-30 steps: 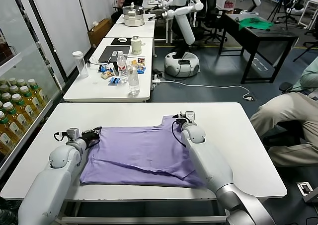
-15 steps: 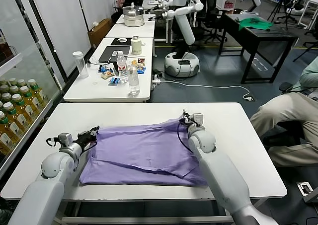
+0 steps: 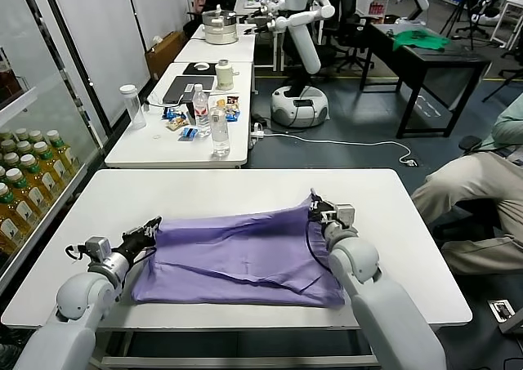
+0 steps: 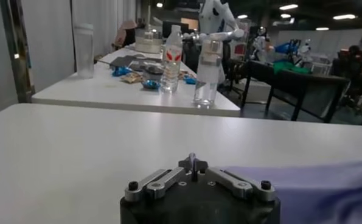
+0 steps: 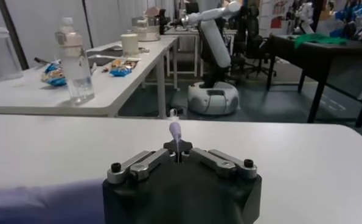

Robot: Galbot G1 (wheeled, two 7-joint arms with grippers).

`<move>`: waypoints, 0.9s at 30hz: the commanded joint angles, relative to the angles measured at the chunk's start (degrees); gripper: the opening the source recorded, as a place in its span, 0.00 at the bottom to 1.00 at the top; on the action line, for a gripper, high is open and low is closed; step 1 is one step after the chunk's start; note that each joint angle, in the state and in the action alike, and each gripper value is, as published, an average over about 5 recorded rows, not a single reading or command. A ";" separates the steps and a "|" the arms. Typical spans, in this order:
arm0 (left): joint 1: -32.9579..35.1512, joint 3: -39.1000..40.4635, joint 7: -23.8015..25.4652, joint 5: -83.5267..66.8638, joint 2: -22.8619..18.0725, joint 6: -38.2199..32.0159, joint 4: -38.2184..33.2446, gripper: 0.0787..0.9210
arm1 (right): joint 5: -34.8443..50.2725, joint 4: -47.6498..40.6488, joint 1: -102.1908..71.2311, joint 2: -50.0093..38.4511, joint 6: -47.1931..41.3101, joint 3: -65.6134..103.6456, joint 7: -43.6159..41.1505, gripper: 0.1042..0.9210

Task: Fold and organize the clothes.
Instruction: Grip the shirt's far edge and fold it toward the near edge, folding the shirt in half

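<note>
Light purple cotton T-shirt (image 3: 237, 256), lying mid-table on the white tabletop (image 3: 245, 192), far edge now drawn nearer and wider than a second ago by the left gripper (image 3: 149, 228) and right gripper (image 3: 315, 206), both clenched on its corners; fold apparently under way; no legible writing.

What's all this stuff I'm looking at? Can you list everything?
T-shirt: one, lavender, spread on the near white table, far edge lifted.
Water bottles: two, clear, on the next table back.
Laptop: one, grey, same table.
Drink bottles: many, amber, in the glass case at left.
Green cloth: one, on the dark table far right.
Other robots: at least two, white, in the background.
Left pincer: shut on the T-shirt's left far corner.
Right pincer: shut on its right far corner.
</note>
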 commanded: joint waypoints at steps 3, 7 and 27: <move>8.34 -3.30 -0.01 0.20 0.68 -0.13 -7.36 0.01 | 0.22 8.28 -8.10 -2.27 -0.66 0.59 0.48 0.01; 9.72 -3.47 0.01 2.22 0.71 -0.03 -7.91 0.01 | 0.01 8.50 -8.82 -2.17 -1.05 0.37 0.68 0.01; 10.70 -3.55 -1.12 7.92 0.68 4.37 -9.13 0.01 | 0.02 11.29 -11.56 -3.50 -5.46 0.06 3.72 0.01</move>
